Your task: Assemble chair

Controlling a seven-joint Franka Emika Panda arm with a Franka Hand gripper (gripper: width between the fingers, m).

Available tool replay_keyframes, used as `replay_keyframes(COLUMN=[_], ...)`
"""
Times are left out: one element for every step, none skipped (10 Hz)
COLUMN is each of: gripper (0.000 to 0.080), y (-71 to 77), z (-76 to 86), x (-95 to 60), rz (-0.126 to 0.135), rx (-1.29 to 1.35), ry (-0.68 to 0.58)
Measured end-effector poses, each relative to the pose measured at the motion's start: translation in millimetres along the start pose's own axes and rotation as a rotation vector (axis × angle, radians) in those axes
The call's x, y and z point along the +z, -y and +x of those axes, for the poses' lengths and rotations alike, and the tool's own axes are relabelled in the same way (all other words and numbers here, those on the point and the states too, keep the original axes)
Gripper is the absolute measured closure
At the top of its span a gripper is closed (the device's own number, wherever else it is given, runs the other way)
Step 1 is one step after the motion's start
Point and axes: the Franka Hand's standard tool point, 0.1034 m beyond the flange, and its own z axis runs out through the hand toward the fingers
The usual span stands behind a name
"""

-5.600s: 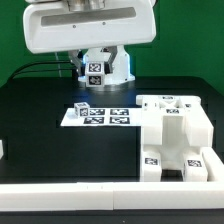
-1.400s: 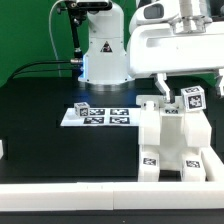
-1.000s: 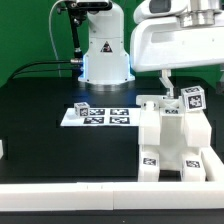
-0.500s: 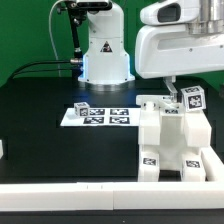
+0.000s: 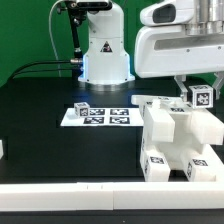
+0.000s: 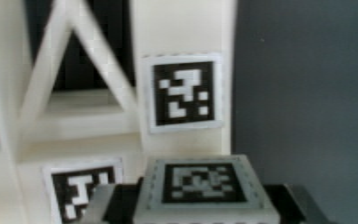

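Observation:
The chair [image 5: 172,135] is a white blocky structure with square tags, standing at the exterior view's right. A small tagged block [image 5: 205,97] sticks up at its top right corner. My gripper [image 5: 203,93] hangs from the white arm right over that block. In the wrist view the tagged block [image 6: 202,183] fills the space between my dark fingers [image 6: 130,197], which press on both of its sides; my gripper [image 6: 202,198] is shut on it. Beyond it stand chair panels with tags [image 6: 181,91].
The marker board [image 5: 112,117] lies on the black table left of the chair, with a small tagged cube [image 5: 82,108] at its left end. The robot's base [image 5: 103,55] stands behind. A white rail [image 5: 70,186] runs along the front edge.
My jaws have closed from wide open onto the tagged block. The block and the whole chair structure have shifted a little toward the exterior view's right.

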Motion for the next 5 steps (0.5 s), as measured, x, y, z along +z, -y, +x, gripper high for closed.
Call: replay_keyframes(gripper=[0.0534,0.0534,0.0534,0.0534,0.0534], y=[-0.2,-1.3,-2.0,-3.1,-6.2], z=[-0.1,-0.6,-0.5,-0.9,-0.5], x=[0.2,1.5,1.5,1.6,2.0], rz=[0.000,-0.002,-0.003,-0.007,-0.011], rx=[0.033,0.113,0.195,0.297,0.397], ry=[0.000,0.002,0.004,0.012,0.027])
